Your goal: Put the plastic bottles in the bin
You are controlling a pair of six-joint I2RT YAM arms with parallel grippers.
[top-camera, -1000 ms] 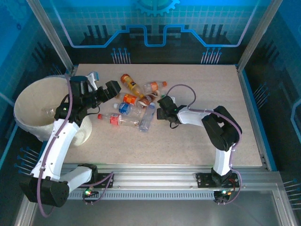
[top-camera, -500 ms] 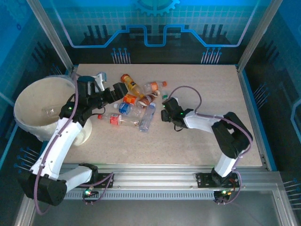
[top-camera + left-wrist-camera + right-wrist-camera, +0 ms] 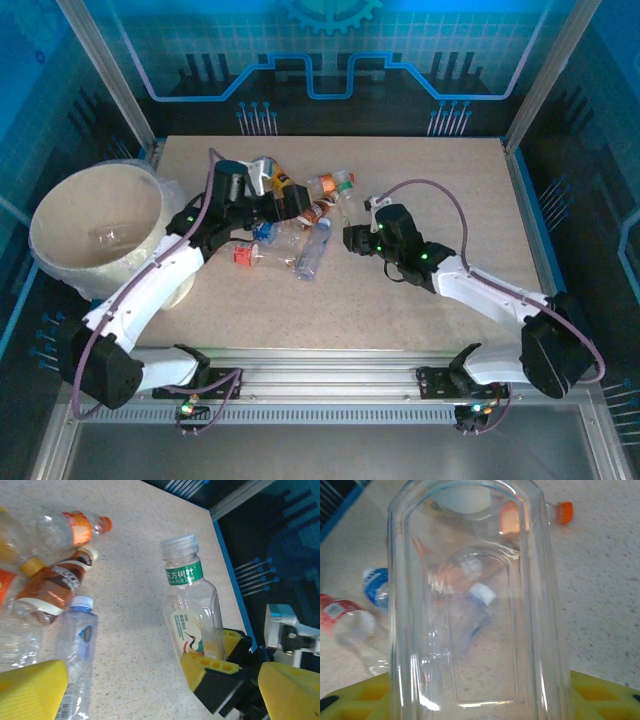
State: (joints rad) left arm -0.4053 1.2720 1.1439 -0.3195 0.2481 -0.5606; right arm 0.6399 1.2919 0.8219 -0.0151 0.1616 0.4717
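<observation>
While the counter (image 3: pixel 450 190) carries the big cream bin (image 3: pixel 60 205) at its left edge, the left gripper (image 3: pixel 280 198) hangs over the heap of plastic bottles (image 3: pixel 312 248) mid-counter, jaws spread wide. Just right of the heap, the right gripper (image 3: pixel 357 238) has its jaws pinching a clear green-labelled bottle (image 3: pixel 192 615) by its lower part.

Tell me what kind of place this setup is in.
Most likely a robotics lab test cell: aluminium frame posts and blue printed wall panels box in a speckled table, and plastic bottles lie scattered near a bin like a staged exercise.
</observation>
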